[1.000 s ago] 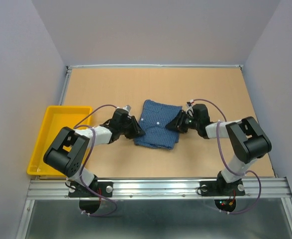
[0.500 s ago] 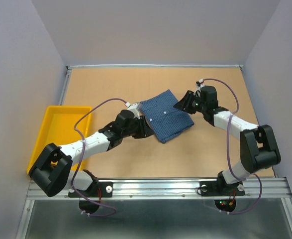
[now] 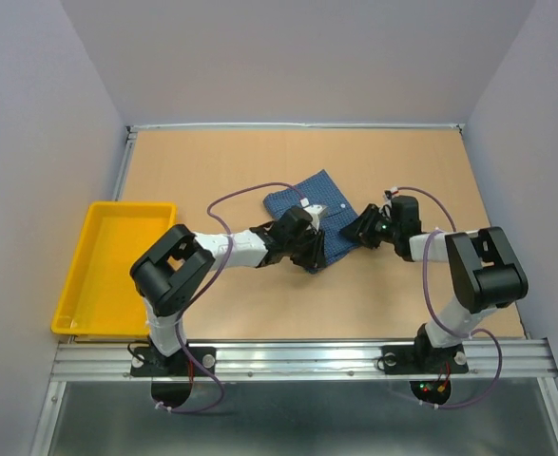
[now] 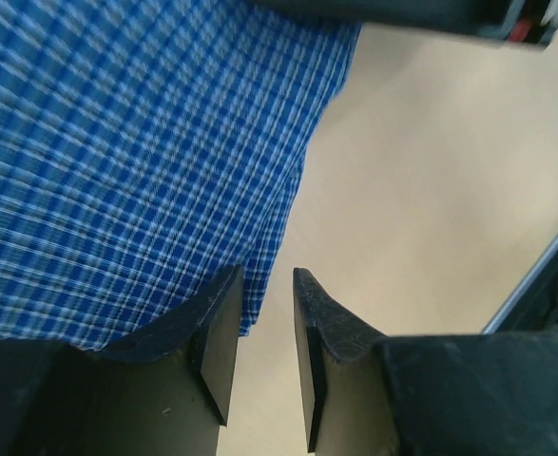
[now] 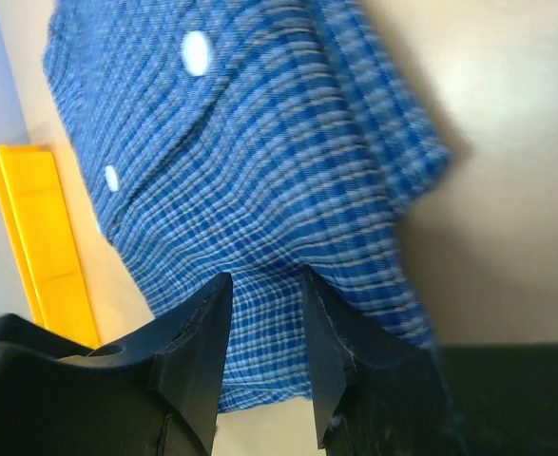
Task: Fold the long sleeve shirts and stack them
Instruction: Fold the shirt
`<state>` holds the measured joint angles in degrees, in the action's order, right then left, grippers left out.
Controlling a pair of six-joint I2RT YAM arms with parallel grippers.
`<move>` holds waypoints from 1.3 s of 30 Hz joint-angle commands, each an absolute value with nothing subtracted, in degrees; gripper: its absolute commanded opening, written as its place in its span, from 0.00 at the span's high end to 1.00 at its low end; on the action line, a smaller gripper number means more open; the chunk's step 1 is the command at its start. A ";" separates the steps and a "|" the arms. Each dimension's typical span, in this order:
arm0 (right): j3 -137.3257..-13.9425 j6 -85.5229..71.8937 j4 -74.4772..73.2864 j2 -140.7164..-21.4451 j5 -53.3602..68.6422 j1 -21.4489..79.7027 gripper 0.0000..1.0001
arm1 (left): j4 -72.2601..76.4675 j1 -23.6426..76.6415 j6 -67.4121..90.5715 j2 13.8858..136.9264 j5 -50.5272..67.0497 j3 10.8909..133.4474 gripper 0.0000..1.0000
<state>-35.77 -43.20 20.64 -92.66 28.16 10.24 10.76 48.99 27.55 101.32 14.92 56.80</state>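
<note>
Once squared to the desk (image 3: 259, 157) edge, lies cornerwise now: from above, finds the folded blue checked shirt (image 3: 334, 226) turned like a diamond at mid-desk, well apart from the yellow tray (image 3: 126, 205). Shows the left hand (image 3: 309, 253) swung across onto the near corner and the right hand (image 3: 355, 231) drawn back to the right-hand corner. Reads as a re-aiming of the bundle rather than a fresh fold. Leaves stacking undone, with only one shirt in view.

At the left wrist, catches the left hand (image 4: 266, 275) held narrowly apart over bare desk, with just the shirt (image 4: 117, 142) hem brushing the inner face of one finger. Grips nothing.

At the right wrist, puts the right hand (image 5: 261, 280) at a narrow gap filled by checked cloth, with white buttons (image 5: 196, 52) beyond. Cannot tell whether clamped on the shirt (image 5: 259, 161) or merely poised over it. Suggests squaring up before any further move.
</note>
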 commanded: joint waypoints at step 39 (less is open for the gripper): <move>-28.92 -39.11 -9.67 -47.11 25.66 3.08 0.12 | -8.44 66.89 -9.23 103.96 -28.20 65.65 0.19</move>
